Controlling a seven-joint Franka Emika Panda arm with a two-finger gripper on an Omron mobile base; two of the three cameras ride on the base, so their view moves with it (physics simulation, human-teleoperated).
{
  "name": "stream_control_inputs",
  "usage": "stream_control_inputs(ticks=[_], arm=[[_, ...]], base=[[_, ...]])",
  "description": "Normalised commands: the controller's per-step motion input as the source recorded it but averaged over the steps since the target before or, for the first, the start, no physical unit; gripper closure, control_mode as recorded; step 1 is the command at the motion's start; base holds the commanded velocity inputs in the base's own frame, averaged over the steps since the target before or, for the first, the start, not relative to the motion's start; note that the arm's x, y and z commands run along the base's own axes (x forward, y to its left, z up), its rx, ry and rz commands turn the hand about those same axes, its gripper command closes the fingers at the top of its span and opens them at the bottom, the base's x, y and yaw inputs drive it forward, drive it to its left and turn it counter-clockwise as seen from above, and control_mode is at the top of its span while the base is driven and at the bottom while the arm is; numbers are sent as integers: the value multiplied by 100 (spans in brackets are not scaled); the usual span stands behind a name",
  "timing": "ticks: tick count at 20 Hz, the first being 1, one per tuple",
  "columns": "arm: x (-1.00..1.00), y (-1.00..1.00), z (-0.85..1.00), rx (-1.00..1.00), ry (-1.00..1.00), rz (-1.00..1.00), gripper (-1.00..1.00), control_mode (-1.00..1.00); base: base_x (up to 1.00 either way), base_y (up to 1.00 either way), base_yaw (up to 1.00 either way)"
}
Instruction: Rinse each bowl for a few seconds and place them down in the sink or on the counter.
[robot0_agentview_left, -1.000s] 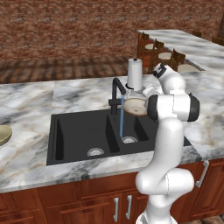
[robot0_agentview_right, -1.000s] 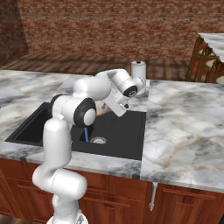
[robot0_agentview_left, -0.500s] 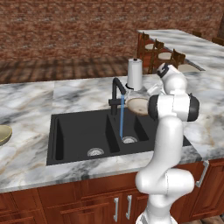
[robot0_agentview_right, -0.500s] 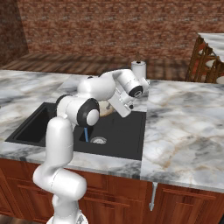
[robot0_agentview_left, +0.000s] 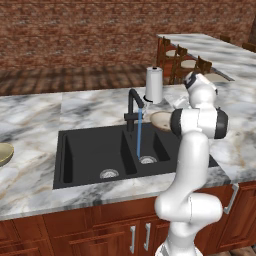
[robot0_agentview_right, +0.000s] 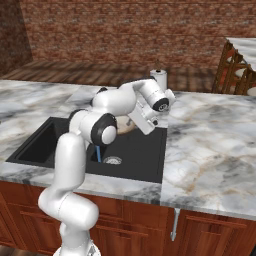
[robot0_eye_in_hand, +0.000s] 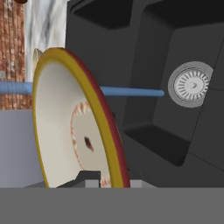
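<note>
Hand view: the shallow yellow-and-red-rimmed bowl (robot0_eye_in_hand: 74, 127) is gripped by its rim in the clenched gripper (robot0_eye_in_hand: 107, 177), just beside the blue water stream (robot0_eye_in_hand: 131, 92); it should be held steady under the black gooseneck faucet (robot0_agentview_left: 134, 107)

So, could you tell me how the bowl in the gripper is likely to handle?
The bowl looks rigid and glazed, so probably slippery once wet from the faucet stream. The gripper pinches just its thin rim, so it may pivot.

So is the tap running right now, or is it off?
Running. A thin blue stream of water falls from the black faucet spout down to the drain of the sink's right basin.
</note>
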Motion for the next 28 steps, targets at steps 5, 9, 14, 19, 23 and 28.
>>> stream_control_inputs(ticks=[5, 9, 14, 19, 23, 28], arm=[[0, -20, 0, 0, 0, 0, 100, -100], [0, -21, 0, 0, 0, 0, 100, -100], [0, -22, 0, 0, 0, 0, 100, -100], [0, -21, 0, 0, 0, 0, 100, -100], [-3, -20, -4, 0, 0, -1, 100, -100], [0, -16, -9, 0, 1, -9, 100, -100]], base=[[0, 0, 0], [0, 0, 0], [0, 0, 0], [0, 0, 0], [0, 0, 0], [0, 0, 0]])
